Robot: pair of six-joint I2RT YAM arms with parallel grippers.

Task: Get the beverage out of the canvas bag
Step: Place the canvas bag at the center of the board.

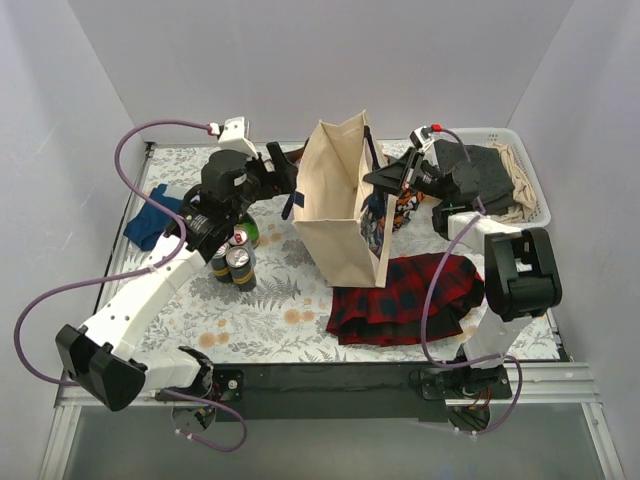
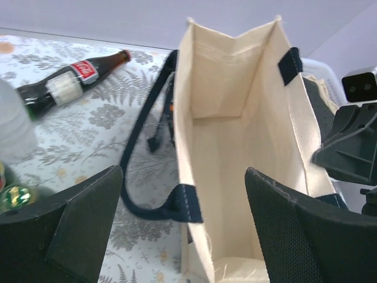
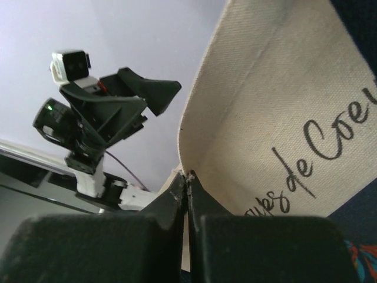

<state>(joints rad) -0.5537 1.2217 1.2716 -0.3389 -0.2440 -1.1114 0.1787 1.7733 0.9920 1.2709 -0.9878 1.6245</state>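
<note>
The cream canvas bag [image 1: 340,200] stands upright mid-table with navy strap handles. My right gripper [image 1: 388,180] is shut on the bag's right rim; the right wrist view shows its jaws pinching the canvas edge [image 3: 187,177]. My left gripper [image 1: 283,172] is open and empty above the bag's left side. In the left wrist view its fingers [image 2: 88,212] straddle the near rim of the bag [image 2: 235,135], whose visible inside shows no beverage. A cola bottle [image 2: 70,82] lies on the table to the left of the bag.
Cans and a bottle [image 1: 236,256] stand in a cluster left of the bag, with a clear plastic bottle [image 2: 12,127]. A red and navy plaid cloth [image 1: 405,295] lies front right. A white basket [image 1: 535,185] of clothes sits back right. A blue cloth [image 1: 150,218] lies far left.
</note>
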